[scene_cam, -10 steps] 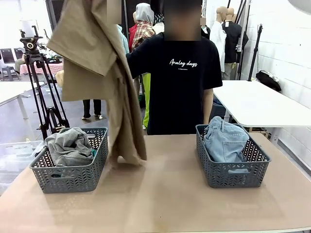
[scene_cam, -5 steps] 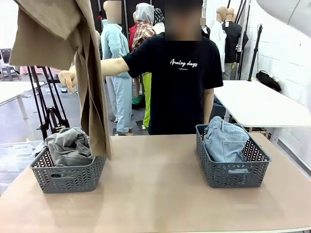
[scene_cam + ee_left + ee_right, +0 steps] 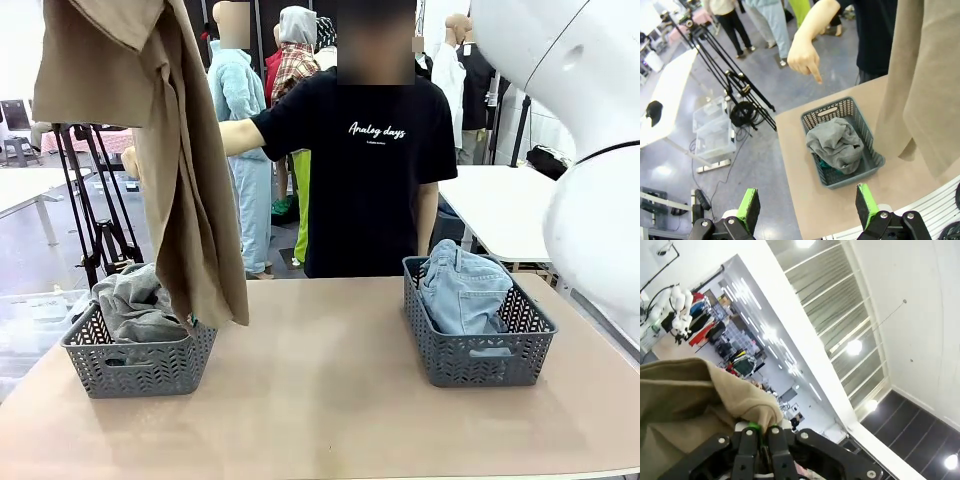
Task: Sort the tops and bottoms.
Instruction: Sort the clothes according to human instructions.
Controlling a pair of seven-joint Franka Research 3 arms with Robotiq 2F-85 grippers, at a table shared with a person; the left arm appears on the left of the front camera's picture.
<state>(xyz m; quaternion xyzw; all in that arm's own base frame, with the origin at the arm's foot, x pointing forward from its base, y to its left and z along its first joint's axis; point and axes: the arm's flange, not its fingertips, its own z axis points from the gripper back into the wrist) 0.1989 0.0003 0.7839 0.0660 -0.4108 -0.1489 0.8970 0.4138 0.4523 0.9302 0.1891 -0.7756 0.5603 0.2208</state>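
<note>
The right gripper (image 3: 760,432) is pinched tight on a fold of the tan khaki garment (image 3: 170,150), which hangs in long loose folds high over the left basket (image 3: 140,365), its lower edge beside the basket's inner rim. The left gripper (image 3: 805,212) hovers high above that basket with its green-padded fingers (image 3: 749,207) spread wide and nothing between them.

The grey top (image 3: 135,300) lies crumpled in the left basket; the left wrist view also shows a bit of teal cloth (image 3: 826,165) under it and the person's hand (image 3: 805,57) pointing down at the basket. The denim shorts (image 3: 462,285) fill the right basket (image 3: 480,355). The right wrist view shows ceiling lights above the pinched fold. The person's black T-shirt (image 3: 375,180) reads "Analog days".
</note>
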